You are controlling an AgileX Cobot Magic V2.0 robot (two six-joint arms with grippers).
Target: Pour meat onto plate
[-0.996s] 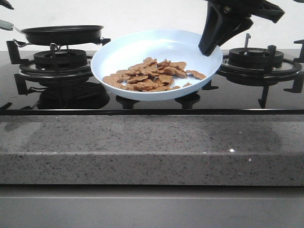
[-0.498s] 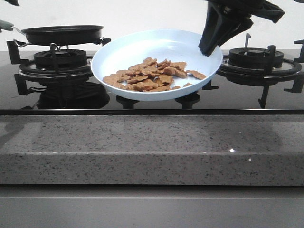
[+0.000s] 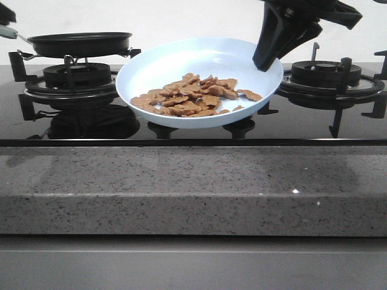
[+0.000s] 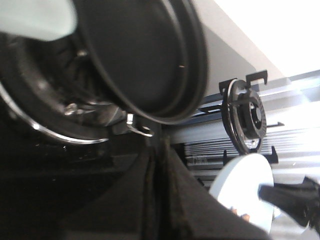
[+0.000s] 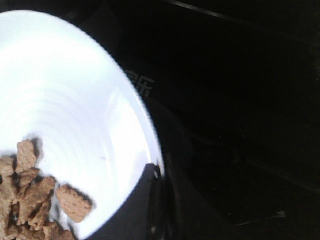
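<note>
While the right tool (image 3: 266,60) pinched the plate (image 3: 181,63) by its rim at about two o'clock, its fingers closed on the edge, the pale-blue dish sat tilted over the black glass hob (image 3: 302,121), between the two burners. The meat (image 3: 193,95) lay heaped in the plate's near half, flat brown-orange pieces overlapping. The left tool (image 4: 160,165) was shut and empty, close beside the black frying pan (image 3: 80,43) at nine o'clock.
</note>
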